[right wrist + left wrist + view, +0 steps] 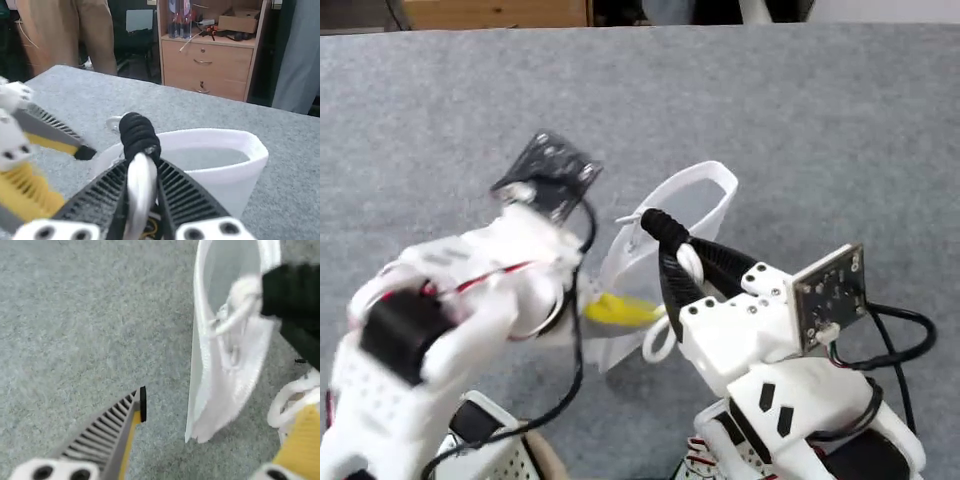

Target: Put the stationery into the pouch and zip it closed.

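Partly, right claw (pixel 655 222) hides pouch (pixel 705 198) — contents unclear.

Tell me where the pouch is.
In the high view the pouch sits mid-table between the two arms, its white cord held by the right arm's jaws.

1. Note the table (pixel 820 120): its top is grey and felt-like from edge to edge.
2. Locate the white pouch (pixel 705 195) near the table's middle. It rests directly on the grey top with its mouth open.
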Controlling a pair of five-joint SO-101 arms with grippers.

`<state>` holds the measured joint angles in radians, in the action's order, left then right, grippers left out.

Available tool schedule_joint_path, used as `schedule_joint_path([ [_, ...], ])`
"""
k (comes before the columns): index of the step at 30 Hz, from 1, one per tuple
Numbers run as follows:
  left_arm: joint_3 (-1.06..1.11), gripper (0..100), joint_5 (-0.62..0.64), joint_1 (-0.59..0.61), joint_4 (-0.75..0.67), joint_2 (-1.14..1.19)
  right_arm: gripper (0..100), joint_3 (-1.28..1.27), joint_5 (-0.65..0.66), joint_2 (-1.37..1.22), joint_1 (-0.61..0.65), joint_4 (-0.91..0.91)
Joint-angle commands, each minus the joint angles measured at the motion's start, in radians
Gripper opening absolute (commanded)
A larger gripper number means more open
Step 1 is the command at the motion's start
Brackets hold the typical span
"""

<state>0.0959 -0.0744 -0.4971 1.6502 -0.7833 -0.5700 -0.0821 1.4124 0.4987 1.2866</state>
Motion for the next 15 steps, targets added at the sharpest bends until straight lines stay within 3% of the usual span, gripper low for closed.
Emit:
schedule_joint_path([
  [1,-0.039,45,-0.011,-0.013,-0.057,0.025,1.2,0.005,0.002,0.007,-0.011,0.006],
  [15,-0.031,45,-0.074,-0.013,-0.092,0.074,1.2,0.005,0.002,0.007,-0.011,0.026],
])
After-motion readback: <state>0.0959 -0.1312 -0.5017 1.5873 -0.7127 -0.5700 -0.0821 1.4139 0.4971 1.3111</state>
